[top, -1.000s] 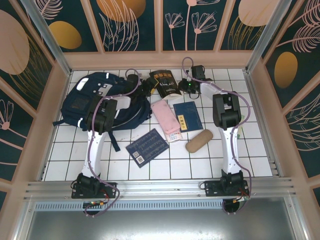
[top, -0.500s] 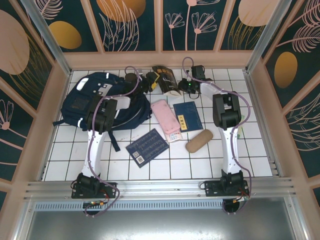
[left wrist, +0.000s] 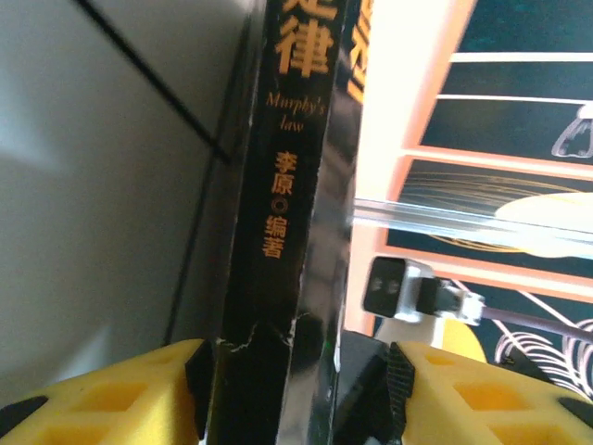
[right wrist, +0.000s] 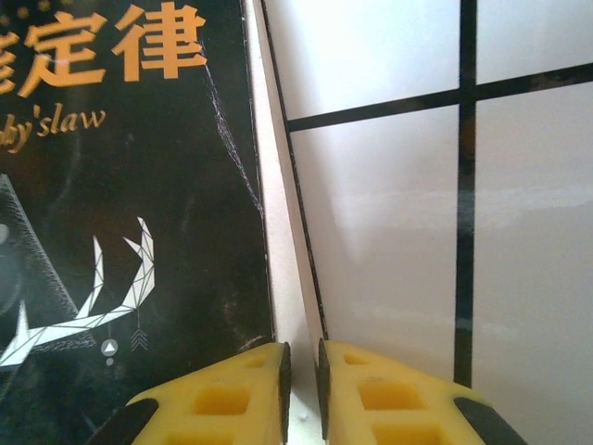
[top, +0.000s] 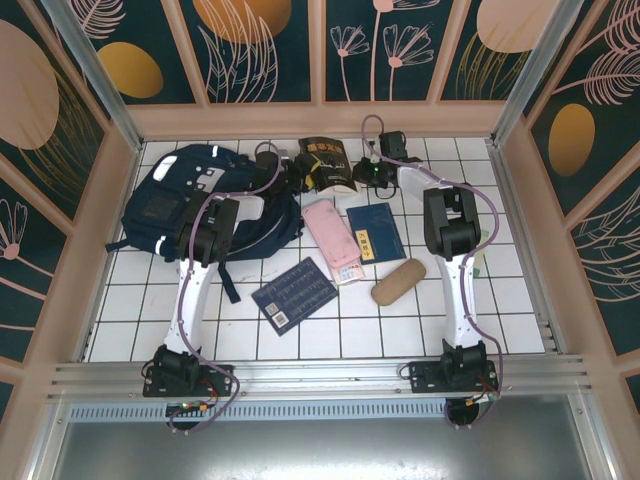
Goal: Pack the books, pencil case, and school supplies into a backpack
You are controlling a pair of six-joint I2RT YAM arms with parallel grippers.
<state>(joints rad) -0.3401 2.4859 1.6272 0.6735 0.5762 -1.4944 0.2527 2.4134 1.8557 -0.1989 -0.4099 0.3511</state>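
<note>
The black book [top: 328,163] with orange lettering stands tilted on edge at the back of the white tiles, between both grippers. My left gripper [top: 297,172] straddles its spine [left wrist: 278,185]. The left pad touches the spine and a gap shows at the right pad, so it is open [left wrist: 296,389]. My right gripper [top: 360,176] is part open at the thin pale edge beside the book's front cover [right wrist: 120,185]. The navy backpack [top: 190,200] lies at the left. A pink pencil case [top: 330,232], a navy book [top: 377,232] and a grid-patterned navy book [top: 294,292] lie in the middle.
A tan oval pouch [top: 398,281] lies right of centre. A small pale green piece [top: 483,262] sits beside the right arm. A printed packet end [top: 346,272] peeks out under the pink case. Wooden walls close in the tiled floor [top: 300,330].
The black book was already standing tilted on edge, and has shifted only slightly between the grippers. The left gripper has shifted slightly and turned; the right has barely moved.
</note>
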